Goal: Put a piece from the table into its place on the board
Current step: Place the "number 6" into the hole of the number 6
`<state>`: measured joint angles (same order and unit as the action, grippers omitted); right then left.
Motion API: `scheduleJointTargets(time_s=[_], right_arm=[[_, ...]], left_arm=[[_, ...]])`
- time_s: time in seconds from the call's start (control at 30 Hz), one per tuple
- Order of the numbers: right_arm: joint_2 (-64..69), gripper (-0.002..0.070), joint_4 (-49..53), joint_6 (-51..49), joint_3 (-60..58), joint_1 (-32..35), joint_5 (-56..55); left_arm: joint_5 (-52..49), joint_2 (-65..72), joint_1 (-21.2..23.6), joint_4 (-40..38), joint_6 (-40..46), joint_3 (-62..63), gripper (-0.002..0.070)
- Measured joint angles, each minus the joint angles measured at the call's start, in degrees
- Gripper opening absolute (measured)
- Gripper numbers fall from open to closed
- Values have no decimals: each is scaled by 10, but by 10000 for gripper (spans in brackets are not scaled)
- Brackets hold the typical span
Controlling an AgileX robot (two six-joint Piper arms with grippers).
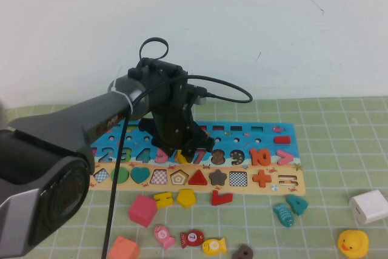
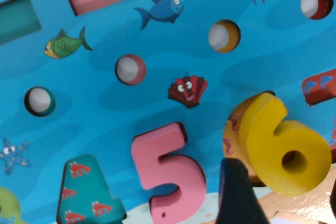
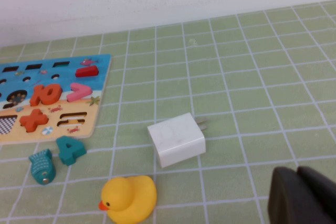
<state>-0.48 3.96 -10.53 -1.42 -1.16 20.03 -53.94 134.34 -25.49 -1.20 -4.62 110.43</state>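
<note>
- Your left tool (image 1: 182, 153) hangs low over the middle of the board (image 1: 285, 134), right at the gap between the pink 5 (image 2: 170, 174) and the 7.
- The yellow 6 (image 2: 281, 150) lies over its cut-out but is not seated: in the left wrist view it sits tilted, one side raised above the blue surface, with the recess showing beneath it.
- One dark finger (image 2: 239, 192) shows just beside the 6, apart from it; judging by that, the left tool stands wide and holds nothing.
- To finish well, nudge or press the raised side down flat rather than re-gripping; keep any push straight down so the 6 does not slide onto the 5.
- Room is tight sideways: the 5 sits just beside the 6, and the neighbouring numerals close in on the other side. Lift straight up to clear.
- Loose pieces lie on the worktop near the board's front edge, among them a yellow pentagon (image 1: 185, 198); keep away from them when retreating.
- Your right tool (image 3: 302, 198) is parked well apart, over open worktop near the white charger (image 3: 176, 139) and the rubber duck (image 3: 128, 199); its jaws are shut on nothing.
</note>
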Motion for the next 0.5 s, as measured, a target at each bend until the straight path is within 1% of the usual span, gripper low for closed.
scheduleJointTargets(time_s=[0.2, 0.27, 0.5], right_arm=[[0, -1, 0, 0, 0, 0, 0], [0, -1, 0, 0, 0, 0, 0], [0, -1, 0, 0, 0, 0, 0]], left_arm=[[9, 0, 0, 2, -17, 0, 349], [15, 0, 0, 2, -18, 0, 338], [27, 0, 0, -2, -25, 0, 251]])
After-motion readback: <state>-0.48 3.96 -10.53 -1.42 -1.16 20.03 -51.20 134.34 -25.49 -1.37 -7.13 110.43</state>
